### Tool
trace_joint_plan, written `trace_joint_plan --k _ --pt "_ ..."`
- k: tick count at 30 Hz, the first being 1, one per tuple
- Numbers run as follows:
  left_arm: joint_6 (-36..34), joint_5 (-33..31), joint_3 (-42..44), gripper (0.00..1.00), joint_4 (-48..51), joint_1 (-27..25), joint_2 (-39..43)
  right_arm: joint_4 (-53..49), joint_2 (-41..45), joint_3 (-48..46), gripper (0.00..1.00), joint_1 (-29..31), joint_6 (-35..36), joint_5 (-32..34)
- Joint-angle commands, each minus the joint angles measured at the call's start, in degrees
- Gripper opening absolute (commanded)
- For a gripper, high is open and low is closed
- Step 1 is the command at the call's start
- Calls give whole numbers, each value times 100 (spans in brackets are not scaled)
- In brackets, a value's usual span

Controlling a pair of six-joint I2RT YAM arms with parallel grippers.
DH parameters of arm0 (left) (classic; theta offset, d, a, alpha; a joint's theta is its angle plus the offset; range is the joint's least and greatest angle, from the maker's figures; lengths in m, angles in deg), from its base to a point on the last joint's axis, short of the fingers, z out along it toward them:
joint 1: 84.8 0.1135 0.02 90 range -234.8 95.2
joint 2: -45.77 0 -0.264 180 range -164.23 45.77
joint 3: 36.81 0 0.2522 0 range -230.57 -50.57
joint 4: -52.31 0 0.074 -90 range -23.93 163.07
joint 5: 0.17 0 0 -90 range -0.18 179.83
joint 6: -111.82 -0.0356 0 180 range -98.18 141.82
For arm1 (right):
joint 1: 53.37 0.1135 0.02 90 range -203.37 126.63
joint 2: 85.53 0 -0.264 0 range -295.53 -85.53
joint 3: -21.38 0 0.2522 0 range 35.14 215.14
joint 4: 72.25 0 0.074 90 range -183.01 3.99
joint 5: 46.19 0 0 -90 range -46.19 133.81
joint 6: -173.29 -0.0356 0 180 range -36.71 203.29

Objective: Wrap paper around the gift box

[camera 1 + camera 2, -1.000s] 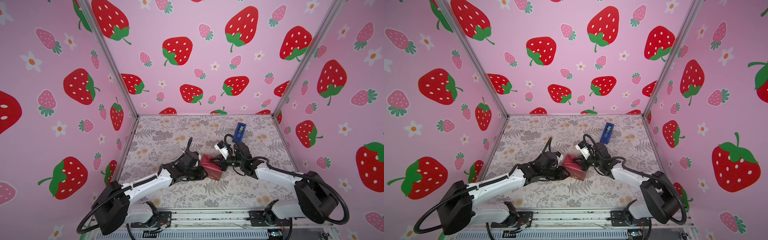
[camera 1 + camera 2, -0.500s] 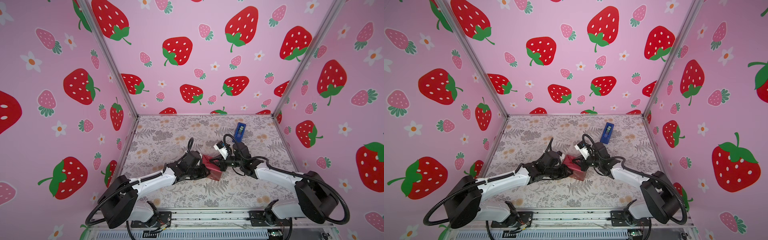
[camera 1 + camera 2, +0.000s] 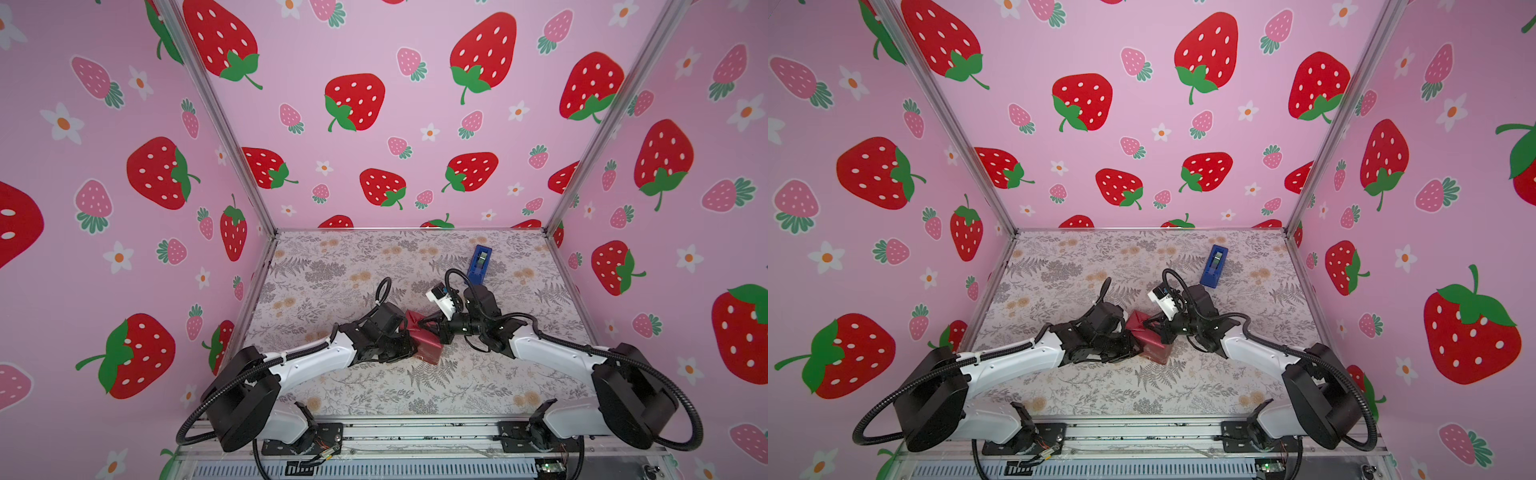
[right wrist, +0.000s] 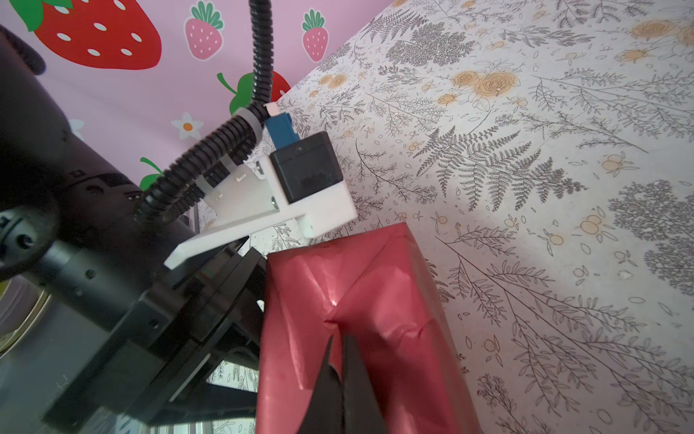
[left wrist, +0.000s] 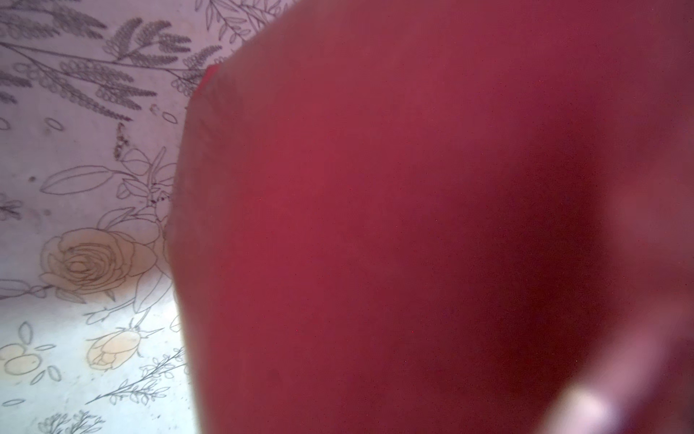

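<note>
1. Gift box, judging by the blocky shape, sits wholly under the paper (image 3: 427,345) in the lower middle of both top views, on the floral table (image 3: 332,270). None of its cardboard shows.
2. Left of the wrapped box, my left gripper (image 3: 405,347) lies low and butts against its side. Its wrist view is filled with smooth matte maroon and one blurred finger at the lower right. The jaws stand partly open; I cannot tell whether they hold anything.
3. Centre: the paper is thin and faintly shiny, drawn flat over the long faces with crisp edges. On the end face it gathers into triangular flaps, with small wrinkles where they meet.
4. Right of the wrapped box, my right gripper (image 4: 338,357) has its jaws fully closed. The slim black tips are together and pressed into the point where the flaps meet. I see no paper caught between them.
5. I judge the step in hand to be creasing and pinning down the end fold. To do it well I would push squarely toward the box face and lightly, since thin paper tears under a pointed load. I would brace with the left side so nothing slides or tips.
6. Upper right of the table, well apart, lies the blue plastic tape dispenser (image 3: 479,262). The flaps look unfastened, so tape seems the likely next need.
</note>
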Motion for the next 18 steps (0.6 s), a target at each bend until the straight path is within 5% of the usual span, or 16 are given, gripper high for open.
trace_joint_plan --k 1,15,18 --pt "-4 -290 -371 30 153 23 -22 -1058 -358 -58 0 158 156 -102" --pt "-1009 -1072 -1339 35 2365 387 1105 -1426 -552 -5 0 156 353 147" --pt "-1348 -801 -1576 47 2437 684 1152 -1456 -572 13 0 156 391 139"
